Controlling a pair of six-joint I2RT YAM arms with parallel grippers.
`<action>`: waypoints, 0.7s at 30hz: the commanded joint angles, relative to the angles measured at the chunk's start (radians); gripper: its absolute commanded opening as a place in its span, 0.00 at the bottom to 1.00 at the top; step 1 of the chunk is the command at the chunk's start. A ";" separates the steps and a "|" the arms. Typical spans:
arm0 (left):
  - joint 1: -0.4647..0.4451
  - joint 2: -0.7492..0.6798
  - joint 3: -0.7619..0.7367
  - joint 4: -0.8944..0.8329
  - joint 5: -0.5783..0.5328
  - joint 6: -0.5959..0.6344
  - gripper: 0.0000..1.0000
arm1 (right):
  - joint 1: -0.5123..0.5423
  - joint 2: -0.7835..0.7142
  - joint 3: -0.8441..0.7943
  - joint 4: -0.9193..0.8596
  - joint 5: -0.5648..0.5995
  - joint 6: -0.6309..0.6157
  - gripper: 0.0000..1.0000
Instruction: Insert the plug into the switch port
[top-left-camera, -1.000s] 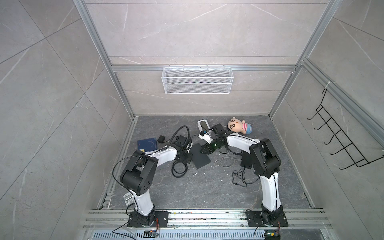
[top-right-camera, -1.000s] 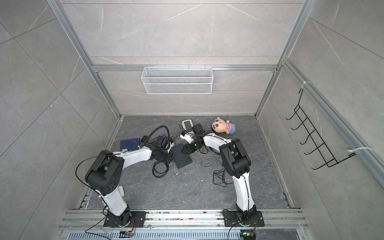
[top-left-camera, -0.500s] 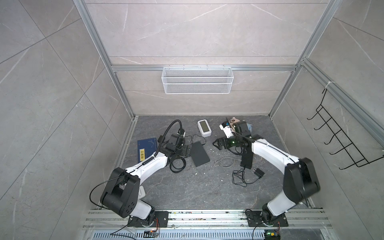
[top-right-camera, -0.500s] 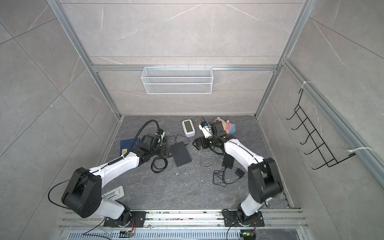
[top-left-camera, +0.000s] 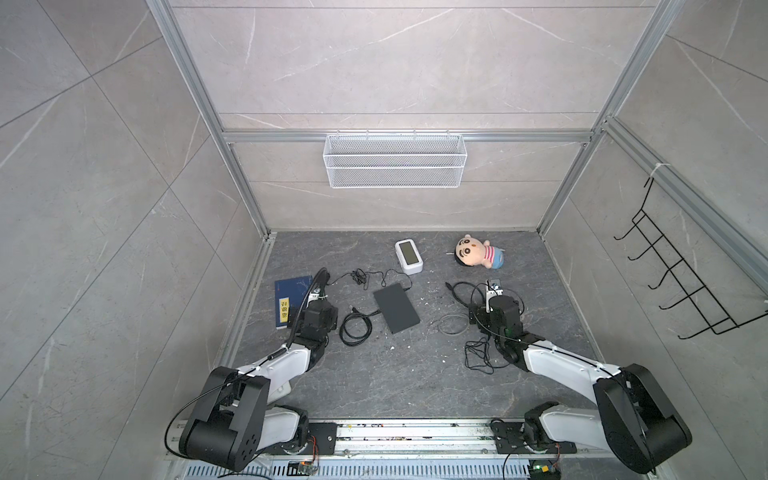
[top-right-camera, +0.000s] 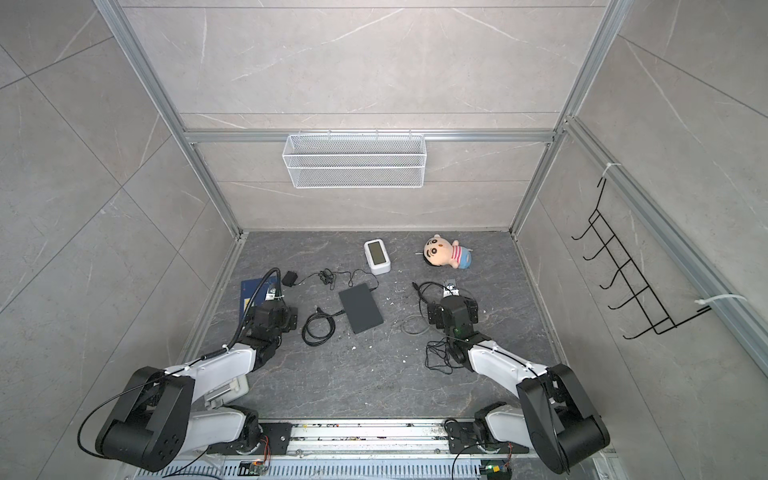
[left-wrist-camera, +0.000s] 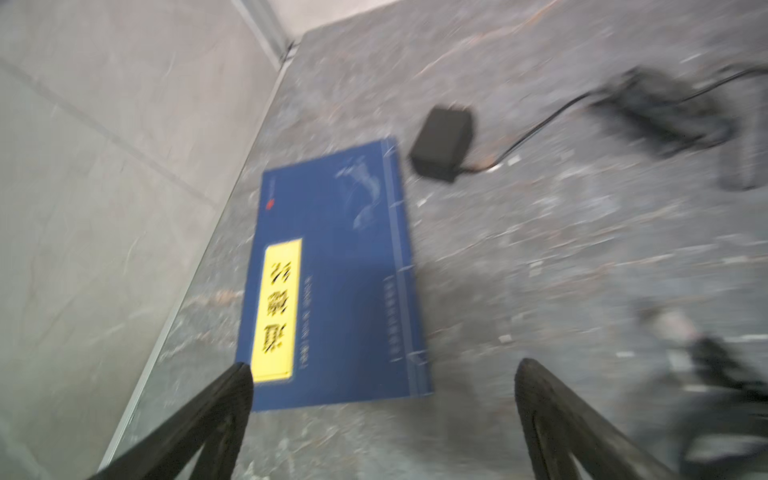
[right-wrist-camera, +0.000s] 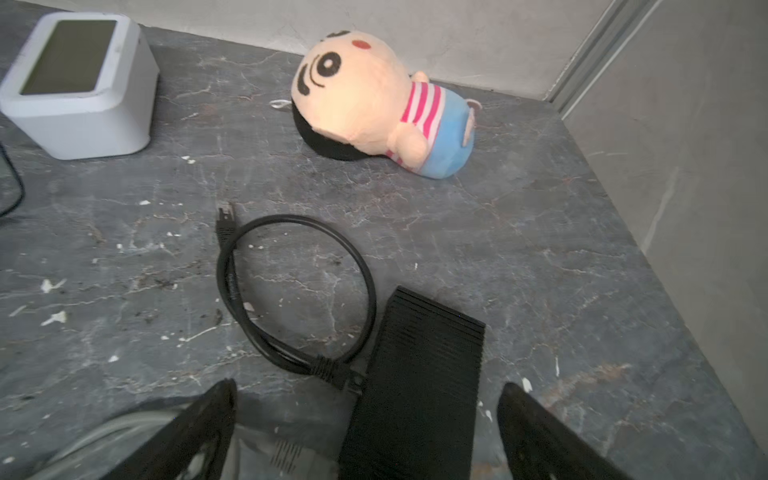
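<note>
A dark grey flat switch (top-left-camera: 396, 307) lies mid-floor. A thin lead from a black adapter (top-right-camera: 289, 277) reaches its far corner, and a thick looped black cable (top-left-camera: 355, 328) meets its left edge; how any plug sits in its port is too small to tell. My left gripper (left-wrist-camera: 384, 368) is open and empty over bare floor by a blue book (left-wrist-camera: 332, 282). My right gripper (right-wrist-camera: 368, 386) is open above a black ribbed box (right-wrist-camera: 415, 395). A black cable (right-wrist-camera: 291, 291) is plugged into that box's side, and the cable's free plug (right-wrist-camera: 226, 216) lies on the floor.
A white clock (top-left-camera: 409, 257) and a plush doll (top-left-camera: 478, 253) sit near the back wall. A tangle of thin black wire (top-left-camera: 478, 353) and a grey cable ring (top-left-camera: 451, 324) lie by the right arm. A wire basket (top-left-camera: 395, 160) hangs on the back wall.
Both arms have drawn back from the middle, by the switch's far end, to their own sides. Both grippers have opened wide.
</note>
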 joint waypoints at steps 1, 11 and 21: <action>0.075 0.028 -0.048 0.360 0.068 0.028 1.00 | -0.001 0.051 -0.023 0.219 0.032 -0.081 1.00; 0.224 0.171 0.074 0.259 0.219 -0.062 1.00 | -0.212 0.256 -0.139 0.705 -0.173 -0.036 0.99; 0.240 0.221 -0.025 0.498 0.265 -0.047 1.00 | -0.245 0.209 -0.071 0.477 -0.276 -0.024 0.99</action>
